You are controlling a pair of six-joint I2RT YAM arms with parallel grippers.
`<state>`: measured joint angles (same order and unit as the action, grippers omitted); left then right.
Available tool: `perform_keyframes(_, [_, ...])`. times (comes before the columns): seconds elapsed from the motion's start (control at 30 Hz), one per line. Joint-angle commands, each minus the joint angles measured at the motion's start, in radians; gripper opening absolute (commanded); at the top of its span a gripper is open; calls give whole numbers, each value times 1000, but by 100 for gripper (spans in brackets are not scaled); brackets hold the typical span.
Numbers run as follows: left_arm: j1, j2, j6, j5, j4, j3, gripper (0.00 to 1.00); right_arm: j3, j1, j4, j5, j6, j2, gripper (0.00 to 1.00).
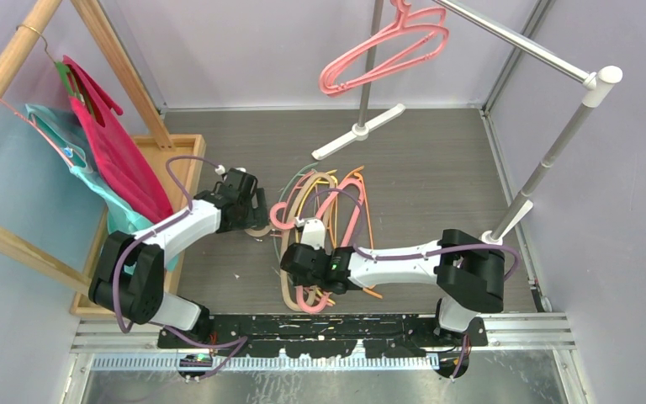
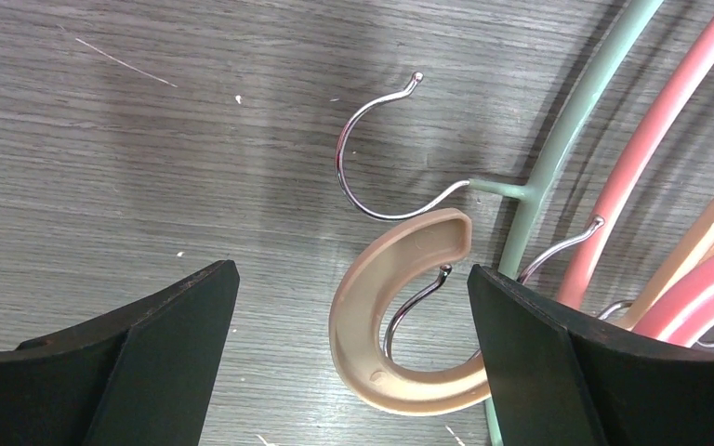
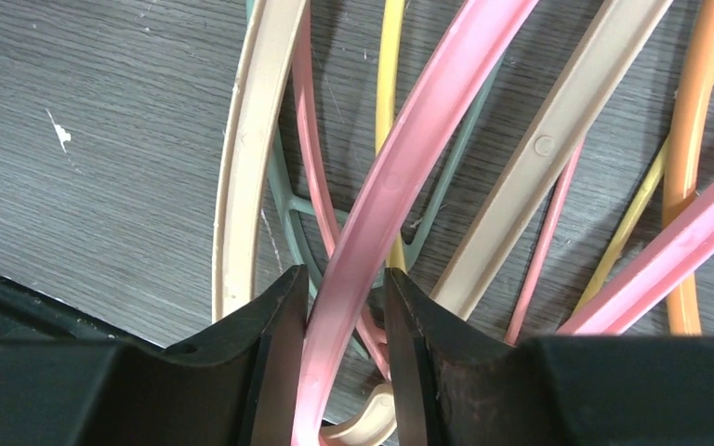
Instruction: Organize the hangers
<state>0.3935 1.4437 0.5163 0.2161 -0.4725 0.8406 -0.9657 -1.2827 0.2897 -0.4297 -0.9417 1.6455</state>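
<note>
A tangled pile of thin hangers (image 1: 330,217), pink, beige, yellow, orange and pale green, lies on the grey floor in the middle. Pink hangers hang on the metal rail (image 1: 513,40). My left gripper (image 1: 255,217) is open at the pile's left edge. In the left wrist view (image 2: 353,279) a beige hook (image 2: 358,321) lies between the jaws, close to the right finger. A chrome hook (image 2: 358,172) of the pale green hanger (image 2: 558,158) lies just beyond. My right gripper (image 1: 293,263) is closing on a pink hanger bar (image 3: 409,158) at the pile's near end, also seen in the right wrist view (image 3: 344,288).
A wooden rack (image 1: 0,76) at the left carries magenta (image 1: 113,147) and teal (image 1: 59,139) garments on hangers, above a wooden tray (image 1: 187,160). The rail's white foot (image 1: 357,130) stands behind the pile. Its grey post (image 1: 547,164) rises at the right.
</note>
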Motion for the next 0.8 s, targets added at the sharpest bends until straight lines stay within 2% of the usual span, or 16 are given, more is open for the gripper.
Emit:
perform_keyframes(0.0, [4, -41, 14, -1, 30, -1, 98, 7, -1, 12, -54, -22, 1, 41])
perform_keyframes(0.03, [5, -42, 14, -2, 29, -2, 98, 8, 0, 12, -54, -22, 1, 39])
perform_keyframes(0.17, [4, -52, 18, -1, 26, -2, 98, 31, 0, 12, -80, -25, -39, 5])
perform_keyframes(0.2, [4, -55, 19, 0, 25, -4, 98, 43, 0, 15, -94, -31, -61, 1])
perform_keyframes(0.37, [4, -76, 21, 0, 17, -1, 98, 78, 3, 82, -232, -66, -235, 1])
perform_keyframes(0.6, [4, -97, 15, -5, 6, 17, 98, 96, 39, 168, -426, -89, -611, 1])
perform_keyframes(0.77, [4, -91, 19, -18, 14, 28, 98, 51, 43, 273, -568, -80, -780, 1])
